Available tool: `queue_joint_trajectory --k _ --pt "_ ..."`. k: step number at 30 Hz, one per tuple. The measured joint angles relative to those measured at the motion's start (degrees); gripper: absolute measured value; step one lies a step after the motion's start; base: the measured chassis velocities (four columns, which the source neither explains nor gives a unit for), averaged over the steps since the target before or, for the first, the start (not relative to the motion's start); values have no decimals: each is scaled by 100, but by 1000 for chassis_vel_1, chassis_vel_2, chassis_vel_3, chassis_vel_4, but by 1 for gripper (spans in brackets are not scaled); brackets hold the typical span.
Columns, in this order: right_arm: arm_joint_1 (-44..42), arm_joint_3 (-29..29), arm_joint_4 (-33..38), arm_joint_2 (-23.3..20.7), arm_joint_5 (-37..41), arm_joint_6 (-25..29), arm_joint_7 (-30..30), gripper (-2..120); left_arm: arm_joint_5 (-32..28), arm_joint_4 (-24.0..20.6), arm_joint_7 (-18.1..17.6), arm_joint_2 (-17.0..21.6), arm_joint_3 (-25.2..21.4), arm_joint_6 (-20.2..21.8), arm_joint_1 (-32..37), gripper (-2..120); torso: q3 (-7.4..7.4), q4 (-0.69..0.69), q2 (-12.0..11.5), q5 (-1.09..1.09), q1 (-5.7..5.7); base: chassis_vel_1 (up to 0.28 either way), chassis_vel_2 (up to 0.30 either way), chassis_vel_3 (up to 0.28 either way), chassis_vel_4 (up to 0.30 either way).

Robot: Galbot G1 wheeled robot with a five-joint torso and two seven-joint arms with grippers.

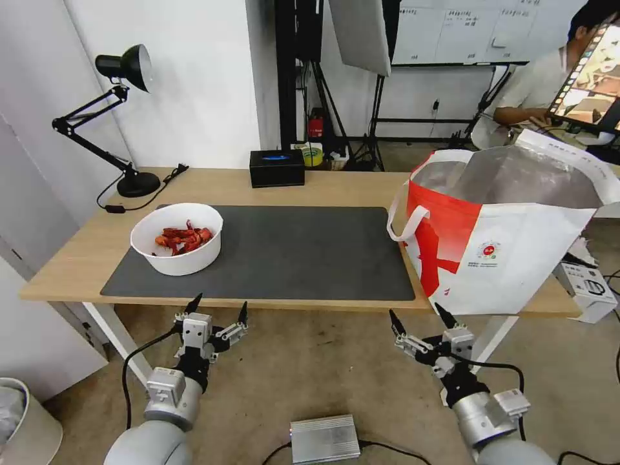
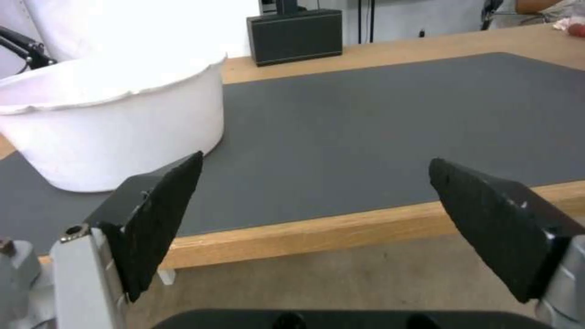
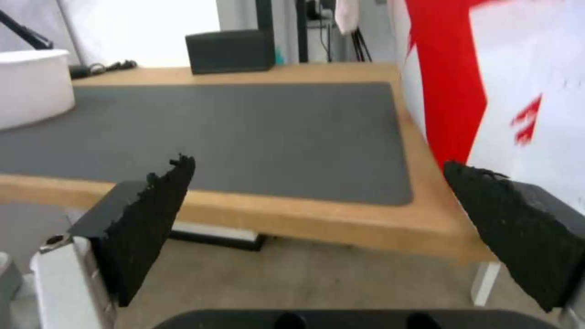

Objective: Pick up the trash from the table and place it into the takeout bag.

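Nearest the robot, both grippers hover in front of the desk's front edge, over the floor. The left gripper (image 1: 218, 309) sits at about 7 o'clock in the head view, fingers spread wide and holding nothing; the left wrist view shows its two black pads apart, with the mat (image 2: 378, 123) and the bowl (image 2: 116, 123) beyond them. The right gripper (image 1: 418, 315) sits at about 5 o'clock, also spread and empty, pointing toward the bag's front corner.

Past them runs the desk (image 1: 77, 258), with the dark mat (image 1: 290, 252) covering its middle. The bowl (image 1: 177, 237), holding red shells (image 1: 183, 240), stands on the mat's left end, at about 11 o'clock from the left gripper. The bag (image 1: 516, 239) stands open on the desk's right end, at about 1 o'clock from the right gripper, just beside the mat's right edge, foil lining showing and a loop handle drooping toward the mat.

Farther back, a black box (image 1: 277, 168) rests at the desk's rear edge, and a lamp (image 1: 123, 123) stands at the far left corner.
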Motion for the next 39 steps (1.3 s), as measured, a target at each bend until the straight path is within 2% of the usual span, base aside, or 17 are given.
queue_joint_trajectory --k 13,21,23,24,27,28,30,31,32,35,39 --pt "48 12 -31 44 -40 7 -7 100 -19 31 4 -12 -24 0 13 100 0 0 0 0 0 0 0 0 0" --pt "51 19 -31 40 -37 7 -12 100 -689 -98 -23 230 -512 260 -208 100 0 0 0 -1 0 0 0 0 0" --pt "53 21 -31 40 -36 7 -13 100 -1091 -105 -146 501 -811 358 -391 100 0 1 -1 -1 0 0 0 0 0" --pt "53 21 -31 40 -36 7 -13 100 -1091 -105 -146 501 -811 358 -391 100 0 1 -1 -1 0 0 0 0 0" --pt "54 22 -31 38 -34 7 -16 100 -1689 52 -335 1040 -1093 547 -777 100 0 0 0 -2 0 0 0 0 0" --pt "54 22 -31 38 -34 7 -16 100 -1689 52 -335 1040 -1093 547 -777 100 0 0 0 -2 0 0 0 0 0" --pt "55 23 -30 37 -33 8 -16 100 -2210 278 -513 1534 -1234 743 -1183 100 0 0 0 0 1 0 0 0 0" --pt "55 24 -30 37 -33 8 -17 100 -2512 406 -625 1751 -1243 865 -1394 100 1 0 0 -2 1 0 0 0 0" --pt "55 24 -30 37 -33 8 -17 100 -2512 406 -625 1751 -1243 865 -1394 100 1 0 0 -2 1 0 0 0 0" --pt "55 25 -29 36 -31 8 -18 100 -3408 823 -1040 2249 -1111 1321 -2104 100 1 0 0 0 1 0 0 0 0" --pt "56 26 -29 36 -30 7 -19 100 -3880 1124 -1273 2490 -906 1606 -2575 100 1 0 0 -2 1 0 0 0 0"
